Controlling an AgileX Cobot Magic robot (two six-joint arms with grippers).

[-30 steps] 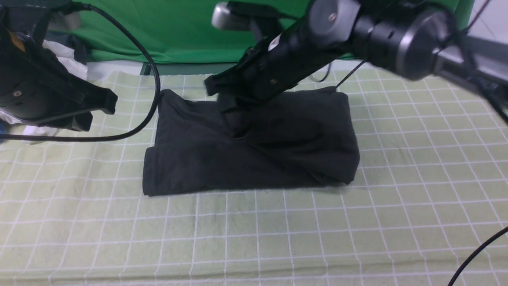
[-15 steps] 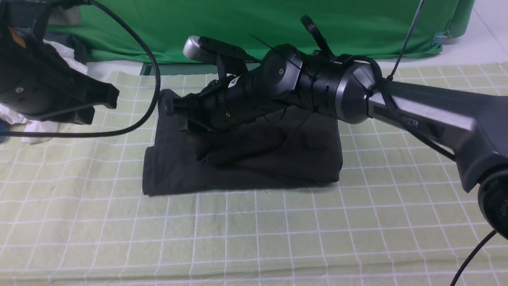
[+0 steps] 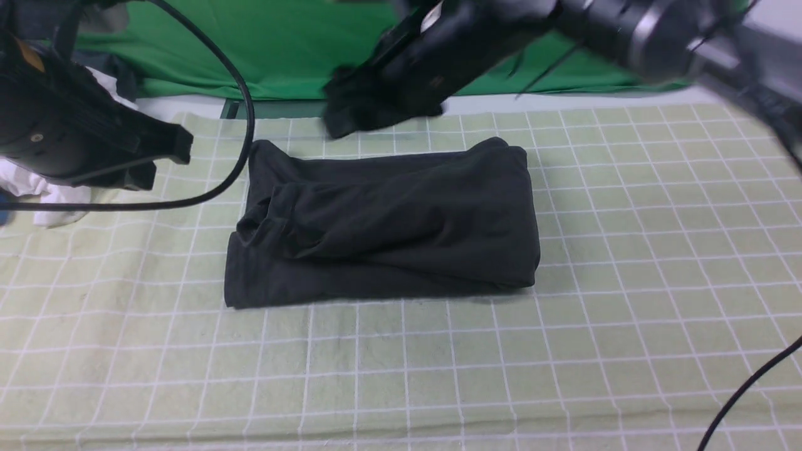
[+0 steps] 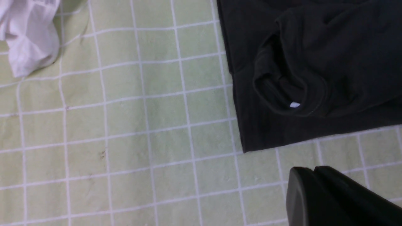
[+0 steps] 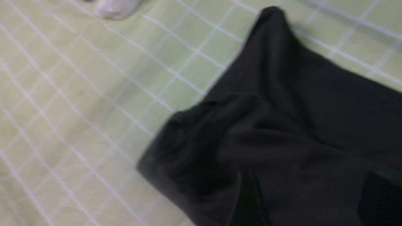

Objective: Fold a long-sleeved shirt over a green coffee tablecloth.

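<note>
- The right gripper [image 3: 341,119] is a dark smear in the front view, above the far edge of the green coffee tablecloth [image 3: 438,376] and clear of the long-sleeved shirt [image 3: 388,225].
- Its own wrist view is blurred too, but its fingers [image 5: 248,201] look spread apart, with only shirt fabric showing between them and nothing pinched.
- The left gripper [image 3: 156,153] hangs over the cloth's left side, its fingers pressed together and empty. The left wrist view cuts it off at the frame corner.
- The shirt lies as a folded black rectangle on the middle of the tablecloth, its top layer rumpled near the left end.
- A white garment [image 4: 28,37] sits at the cloth's left edge, partly hidden behind the left arm.
- A black cable [image 3: 247,125] loops in front of the green backdrop [image 3: 282,50].
- A small white tag [image 4: 294,105] shows in a rolled fold, too small to read.
</note>
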